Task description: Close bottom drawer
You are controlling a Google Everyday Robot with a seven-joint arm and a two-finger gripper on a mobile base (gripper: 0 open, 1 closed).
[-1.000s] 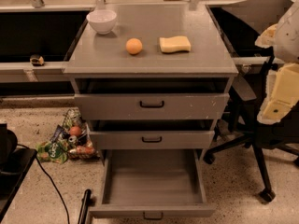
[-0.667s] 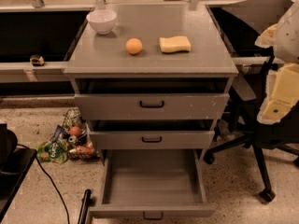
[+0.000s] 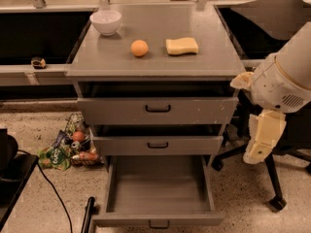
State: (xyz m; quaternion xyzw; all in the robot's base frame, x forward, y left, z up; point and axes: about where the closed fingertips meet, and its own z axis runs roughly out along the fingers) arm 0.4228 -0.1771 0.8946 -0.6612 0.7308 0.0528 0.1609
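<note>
The grey cabinet's bottom drawer is pulled far out, showing an empty shallow grey tray. Its narrow front panel with a small black loop handle sits at the lower edge of the camera view. My gripper is a cream-coloured part hanging from the white arm to the right of the cabinet, about level with the middle drawer. It is apart from the bottom drawer and touches nothing.
The top drawer and middle drawer stand slightly out. A white bowl, an orange and a yellow sponge lie on the cabinet top. Snack bags lie on the floor at left. An office chair base stands at right.
The arm and gripper have moved left and down, closer to the cabinet's right side. The bottom drawer has not moved.
</note>
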